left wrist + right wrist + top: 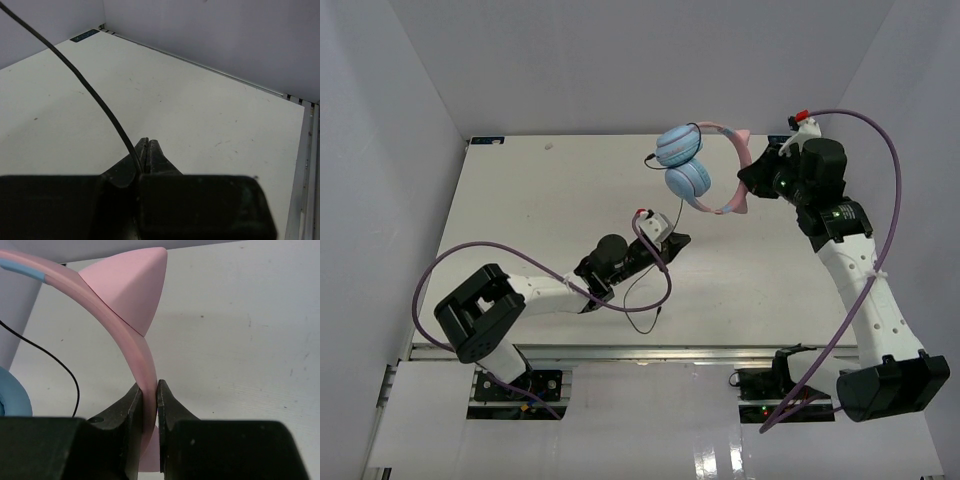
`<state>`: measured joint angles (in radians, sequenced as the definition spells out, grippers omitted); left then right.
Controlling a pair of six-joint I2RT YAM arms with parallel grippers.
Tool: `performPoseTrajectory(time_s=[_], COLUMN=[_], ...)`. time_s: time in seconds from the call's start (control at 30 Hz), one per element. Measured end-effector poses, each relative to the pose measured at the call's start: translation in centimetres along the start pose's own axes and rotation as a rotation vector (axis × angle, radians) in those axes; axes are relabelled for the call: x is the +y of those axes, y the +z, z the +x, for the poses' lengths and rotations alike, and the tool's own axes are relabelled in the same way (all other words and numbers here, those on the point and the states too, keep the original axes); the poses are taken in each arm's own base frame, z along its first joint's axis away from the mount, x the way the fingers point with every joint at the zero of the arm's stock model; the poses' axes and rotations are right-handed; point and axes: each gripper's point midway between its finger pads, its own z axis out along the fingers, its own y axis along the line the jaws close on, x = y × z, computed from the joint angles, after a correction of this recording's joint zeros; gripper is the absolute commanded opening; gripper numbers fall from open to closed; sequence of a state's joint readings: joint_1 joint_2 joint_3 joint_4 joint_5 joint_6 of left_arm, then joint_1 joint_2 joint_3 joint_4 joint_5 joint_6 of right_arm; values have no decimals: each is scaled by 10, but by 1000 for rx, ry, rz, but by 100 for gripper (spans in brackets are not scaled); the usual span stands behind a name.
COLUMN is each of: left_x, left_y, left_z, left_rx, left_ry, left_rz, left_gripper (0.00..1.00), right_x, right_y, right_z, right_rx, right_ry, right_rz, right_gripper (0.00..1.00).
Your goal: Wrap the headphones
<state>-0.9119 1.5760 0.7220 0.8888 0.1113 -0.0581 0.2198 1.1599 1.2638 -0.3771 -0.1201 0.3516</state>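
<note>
headphones (688, 182) held up: r pincer (148, 387) clamps pink headband (134, 342), l pincer (148, 143) pinches black cord (85, 86).

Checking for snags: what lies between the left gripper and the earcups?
Only the thin black cord over bare table, seen in the top view.

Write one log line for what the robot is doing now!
left tool: shut on cord | right tool: shut on headband | cord: partly wrapped

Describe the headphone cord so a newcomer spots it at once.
Above the white table, at the back, hang light blue, pink-banded headphones. A thin black cord drops from their earcups to the left gripper. Unlike the thick purple robot cables, it is hair-thin.
</note>
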Motion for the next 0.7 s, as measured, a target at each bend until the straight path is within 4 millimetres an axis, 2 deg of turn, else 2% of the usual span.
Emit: performPoseTrajectory(time_s=[0.13, 0.27, 0.4, 0.47, 0.7], left_x=[-5, -8, -5, -3, 15], left_y=[10, 15, 18, 16, 3], left_z=[5, 7, 12, 17, 28], left_rx=[39, 90, 177, 234, 461], left_ry=[-19, -36, -39, -23, 101], left_rz=[-3, -6, -24, -32, -41], left_gripper=[9, 9, 12, 13, 14], right_x=[-27, -53, -72, -75, -72], right_y=[21, 45, 55, 55, 60], right_z=[14, 29, 61, 69, 62], right_rx=[-27, -81, -61, -46, -54], right_ry=[-39, -169, -350, -431, -638], right_rz=[178, 331, 425, 438, 391], right_gripper=[8, 8, 8, 8, 8])
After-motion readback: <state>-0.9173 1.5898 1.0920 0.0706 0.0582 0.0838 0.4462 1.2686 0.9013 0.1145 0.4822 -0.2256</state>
